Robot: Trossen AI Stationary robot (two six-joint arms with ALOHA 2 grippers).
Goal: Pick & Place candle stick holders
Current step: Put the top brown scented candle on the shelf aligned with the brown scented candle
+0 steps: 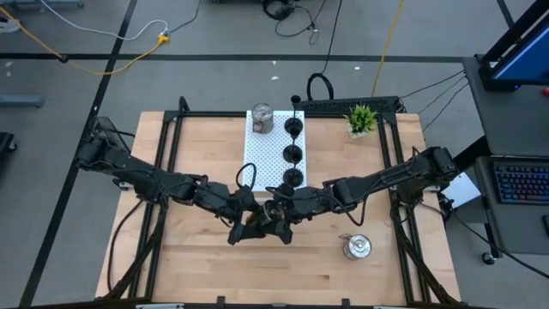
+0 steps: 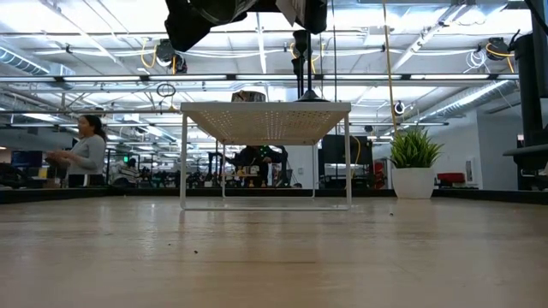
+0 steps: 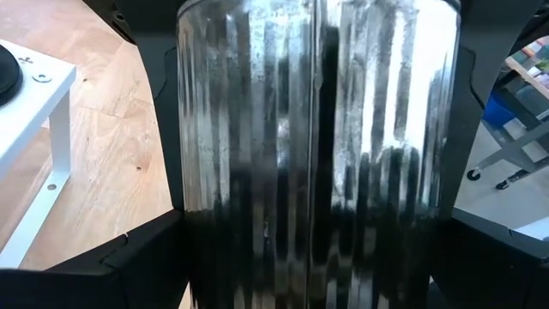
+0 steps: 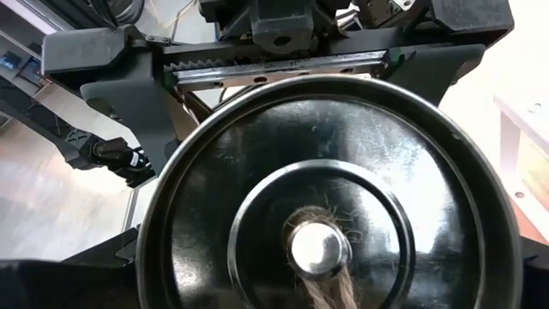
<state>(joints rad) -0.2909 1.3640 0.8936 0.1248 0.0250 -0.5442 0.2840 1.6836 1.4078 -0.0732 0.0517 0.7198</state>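
Mid-air handover over the table (image 1: 214, 266): silver candle stick holder (image 3: 317, 154) clasped at its end by right gripper, left gripper still open around its ribbed wall; secure second grip before releasing first.

Shiny ribbed silver holder (image 3: 317, 146)

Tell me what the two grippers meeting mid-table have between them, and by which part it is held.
A silver candle holder sits between the left gripper fingers, still open around its ribbed side wall. The right gripper faces its underside at close range and holds it by that end.
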